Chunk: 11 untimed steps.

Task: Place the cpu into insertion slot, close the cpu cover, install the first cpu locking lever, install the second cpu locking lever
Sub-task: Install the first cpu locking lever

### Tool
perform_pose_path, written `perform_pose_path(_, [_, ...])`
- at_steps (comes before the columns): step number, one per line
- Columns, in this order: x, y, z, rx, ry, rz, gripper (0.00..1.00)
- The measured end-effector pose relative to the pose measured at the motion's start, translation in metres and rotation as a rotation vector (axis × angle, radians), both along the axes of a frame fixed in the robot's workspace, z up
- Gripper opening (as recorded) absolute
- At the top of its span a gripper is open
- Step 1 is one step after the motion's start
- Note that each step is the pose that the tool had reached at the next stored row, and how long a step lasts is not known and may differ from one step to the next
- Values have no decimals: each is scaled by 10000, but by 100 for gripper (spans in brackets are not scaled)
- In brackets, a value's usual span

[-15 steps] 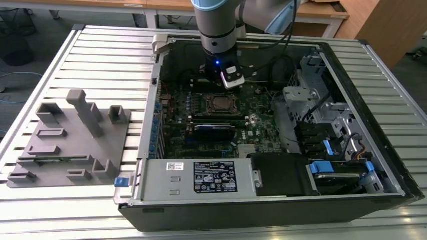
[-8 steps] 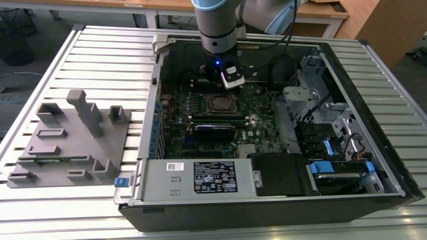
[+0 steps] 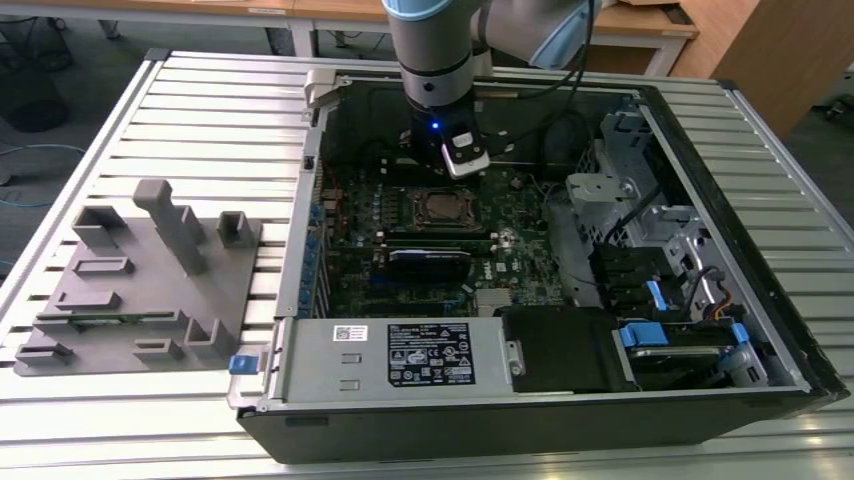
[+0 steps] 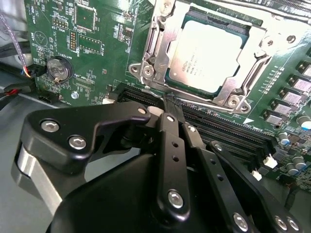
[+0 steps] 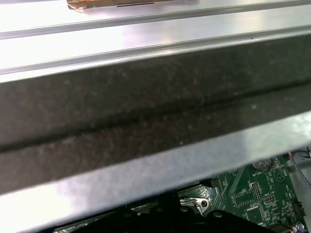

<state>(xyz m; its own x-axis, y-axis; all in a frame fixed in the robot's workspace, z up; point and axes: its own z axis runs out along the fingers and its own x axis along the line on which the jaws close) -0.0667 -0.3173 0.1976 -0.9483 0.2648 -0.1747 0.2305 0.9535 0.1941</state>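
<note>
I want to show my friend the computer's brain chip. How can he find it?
Look into the open computer case at its green motherboard. Near the middle sits the cpu cover, a square silvery frame, and the cpu is the grey square in its window. The long black slots beside it are thin; it is square and pale.

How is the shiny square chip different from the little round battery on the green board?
The cpu is square; the coin battery is round. The cpu is much bigger than the coin battery. The cpu sits inside the silvery cpu cover, the coin battery in a black holder. Both have silvery tops and lie flat on the green motherboard.
</note>
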Motion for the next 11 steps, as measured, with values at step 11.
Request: perform_pose_path(11, [0,0,-23,-295,-85,-27,11])
